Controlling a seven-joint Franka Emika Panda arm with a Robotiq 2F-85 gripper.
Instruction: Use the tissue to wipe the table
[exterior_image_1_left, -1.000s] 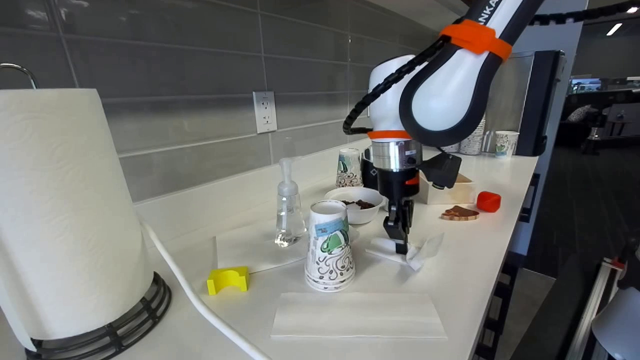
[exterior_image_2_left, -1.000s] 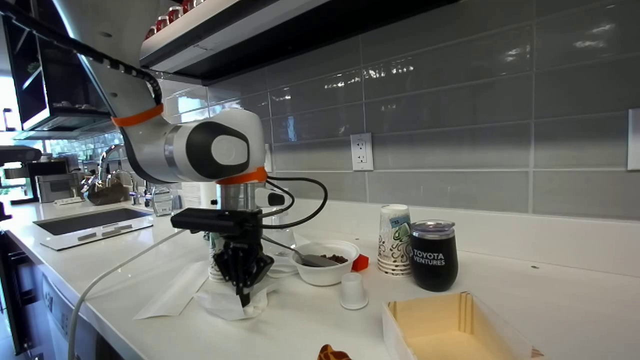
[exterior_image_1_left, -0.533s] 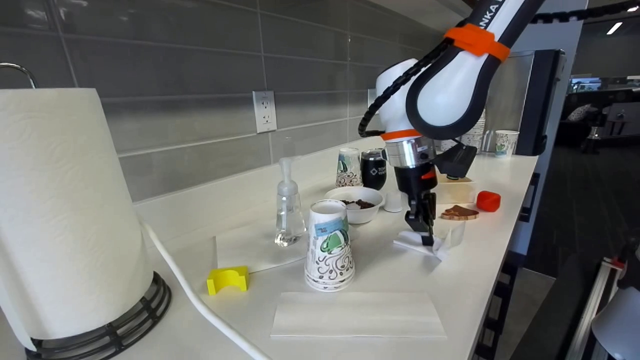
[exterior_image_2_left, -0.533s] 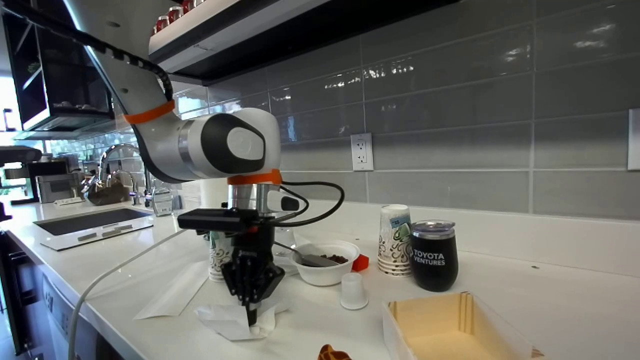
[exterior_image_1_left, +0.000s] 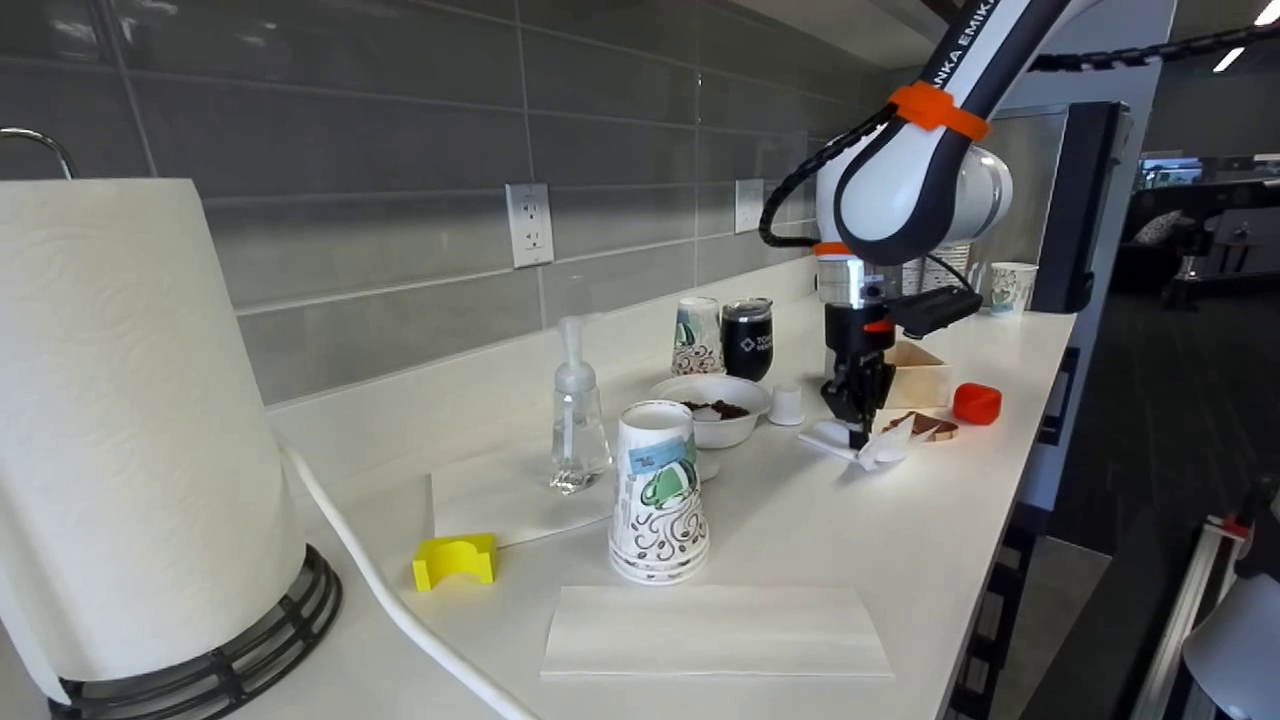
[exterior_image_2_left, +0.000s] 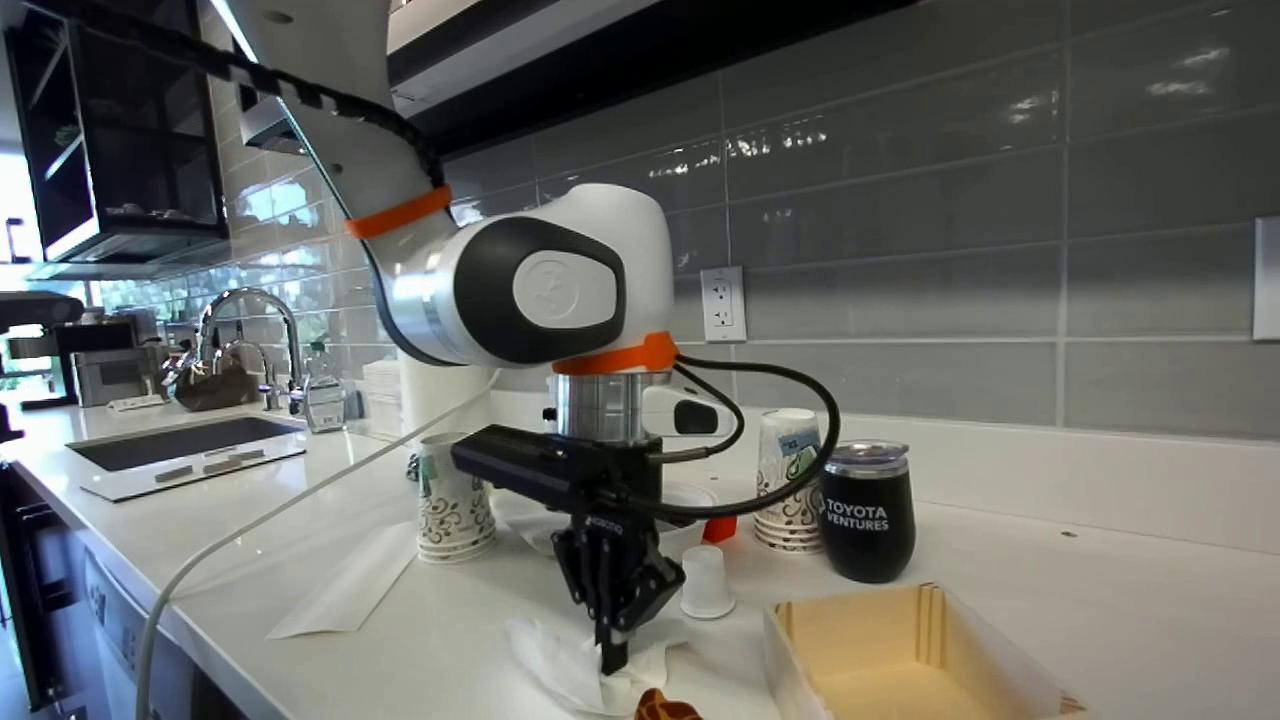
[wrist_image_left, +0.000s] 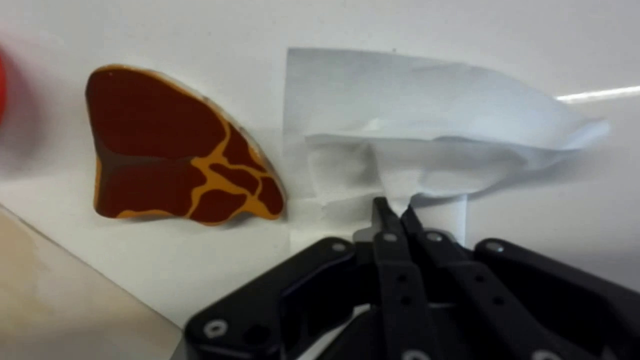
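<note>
The white tissue (exterior_image_1_left: 885, 447) is rumpled and spread on the white table (exterior_image_1_left: 800, 540). It also shows in an exterior view (exterior_image_2_left: 560, 665) and in the wrist view (wrist_image_left: 425, 95), with a folded crease and a flat flap. My gripper (exterior_image_1_left: 858, 438) points down with its fingertips low at the tabletop. In the wrist view the fingertips (wrist_image_left: 398, 206) are shut on a pinched fold of the tissue. The tissue touches or nearly touches the brown toy steak (wrist_image_left: 155, 140). The part of the tissue under the fingers is hidden.
The wooden box (exterior_image_2_left: 900, 650) and a red object (exterior_image_1_left: 977, 403) stand near the steak. A small white cup (exterior_image_2_left: 706, 583), a white bowl (exterior_image_1_left: 718, 430) and a black tumbler (exterior_image_2_left: 868, 515) are wall-side. Stacked paper cups (exterior_image_1_left: 660, 500) and a folded paper (exterior_image_1_left: 715, 635) lie farther along.
My gripper has slid the tissue along the table toward the wooden box and the toy steak. It stays shut on the tissue. The other objects have not moved.
</note>
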